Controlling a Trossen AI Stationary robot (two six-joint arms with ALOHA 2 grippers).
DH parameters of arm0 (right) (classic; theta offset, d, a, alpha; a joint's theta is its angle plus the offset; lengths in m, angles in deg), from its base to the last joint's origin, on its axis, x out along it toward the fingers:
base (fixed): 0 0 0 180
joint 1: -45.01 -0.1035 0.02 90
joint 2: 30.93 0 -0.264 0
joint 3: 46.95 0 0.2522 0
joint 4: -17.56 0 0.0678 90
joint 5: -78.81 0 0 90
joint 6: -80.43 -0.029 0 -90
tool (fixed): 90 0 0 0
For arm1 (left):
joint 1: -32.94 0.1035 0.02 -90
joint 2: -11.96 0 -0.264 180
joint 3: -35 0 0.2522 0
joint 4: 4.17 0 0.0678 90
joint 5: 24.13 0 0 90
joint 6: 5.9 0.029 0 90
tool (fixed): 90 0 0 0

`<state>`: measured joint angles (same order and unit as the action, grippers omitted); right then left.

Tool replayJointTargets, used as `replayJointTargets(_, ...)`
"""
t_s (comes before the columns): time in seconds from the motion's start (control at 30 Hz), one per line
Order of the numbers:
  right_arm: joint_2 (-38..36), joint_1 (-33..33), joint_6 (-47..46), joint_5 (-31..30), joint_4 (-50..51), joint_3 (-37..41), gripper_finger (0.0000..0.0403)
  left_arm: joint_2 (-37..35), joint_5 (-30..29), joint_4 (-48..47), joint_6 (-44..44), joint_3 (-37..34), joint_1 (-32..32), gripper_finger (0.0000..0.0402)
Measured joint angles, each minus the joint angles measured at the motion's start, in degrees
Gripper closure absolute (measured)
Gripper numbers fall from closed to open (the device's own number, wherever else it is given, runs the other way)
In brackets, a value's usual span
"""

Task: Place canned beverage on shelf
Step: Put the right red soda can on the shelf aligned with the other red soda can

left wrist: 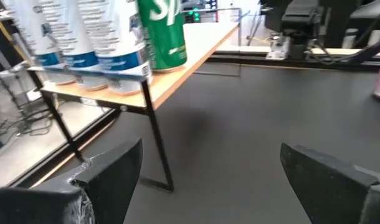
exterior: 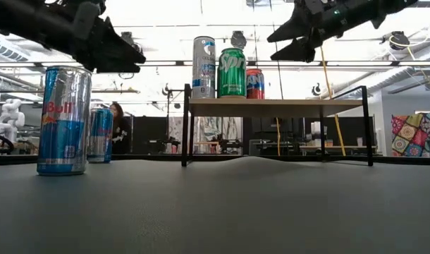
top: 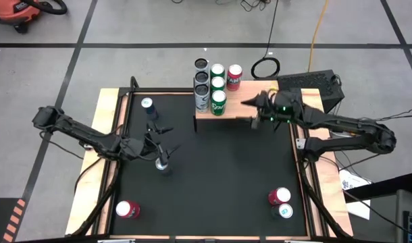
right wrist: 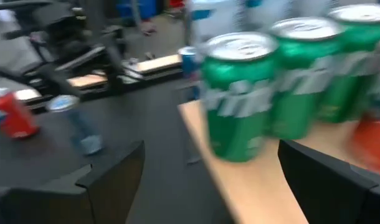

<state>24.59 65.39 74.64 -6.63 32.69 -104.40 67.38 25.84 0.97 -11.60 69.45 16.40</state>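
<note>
Wooden shelf (top: pixel 243 113): cans crowd its left; right gripper (top: pixel 248 102) fingers spread, apparently empty, above bare plank.

"Red Bull" reads on near blue-silver can (exterior: pixel 63 120) on worktop. Green can (exterior: pixel 231 73) on shelf (exterior: pixel 271 103) shows partial "Spr" lettering. Other labels unreadable.
</note>
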Motion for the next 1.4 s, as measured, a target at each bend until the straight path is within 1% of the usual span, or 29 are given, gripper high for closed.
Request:
replayJointTargets(0.07, -0.1, -2.6, -1.41, -0.09, -3.0, 2.47, 0.0046, 0.27, 0.02, 0.41, -0.02, 0.0, -0.17, 0.0022)
replayJointTargets(0.17, 0.4, -6.34, -3.39, -0.38, -3.3, 4.07, 0.0046, 1.14, 0.13, 2.04, 0.01, 0.0, -0.15, 0.0022)
replayJointTargets(0.3, 1.89, -12.57, -4.82, -1.4, -3.35, 4.75, 0.0046, 3.92, 3.13, 6.83, 0.72, 0.02, -0.15, 0.0022)
replayJointTargets(0.5, 4.47, -23.39, -8.68, -11.97, -3.01, 4.75, 0.0046, 9.95, 5.31, 14.89, 4.36, 0.0, -0.11, 0.0022)
replayJointTargets(0.67, 6.09, -30.3, -17.69, -18.07, 0.42, 4.75, 0.0046, 13.31, 5.49, 17.46, 4.66, 0.02, 0.32, 0.0022)
replayJointTargets(0.83, 6.41, -33.62, -30.95, -18.23, 5.8, 4.73, 0.0046, 16.28, 6.21, 20.63, 4.67, 0.02, 0.75, 0.0022)
replayJointTargets(0.9, 6.45, -34.74, -36.45, -18.1, 10.35, 3.84, 0.0048, 17.59, 6.7, 22.0, 5.11, 0.02, 0.81, 0.0022)
replayJointTargets(1.0, 6.74, -37.55, -44.37, -18.1, 20.49, -0.12, 0.005, 19.52, 6.81, 24.79, 7.27, 0.02, 0.86, 0.0022)
replayJointTargets(1.1, 8.32, -41.64, -51.89, -18.36, 32.13, -5.91, 0.005, 20.65, 6.81, 27.35, 9.28, 0.02, 0.88, 0.0022)
replayJointTargets(1.2, 11.37, -45.8, -58.89, -17.91, 42.72, -12.77, 0.005, 20.96, 6.92, 27.86, 9.53, 0.04, 1.4, 0.0022)
replayJointTargets(1.27, 13.99, -48.32, -65.5, -15.12, 50.53, -16.9, 0.0051, 20.96, 6.9, 27.88, 9.49, 0.04, 1.77, 0.0022)
replayJointTargets(1.4, 19.78, -52.82, -77.15, -6.71, 62.84, -23.39, 0.0051, 20.96, 6.9, 27.85, 9.21, 0.04, 1.95, 0.0022)
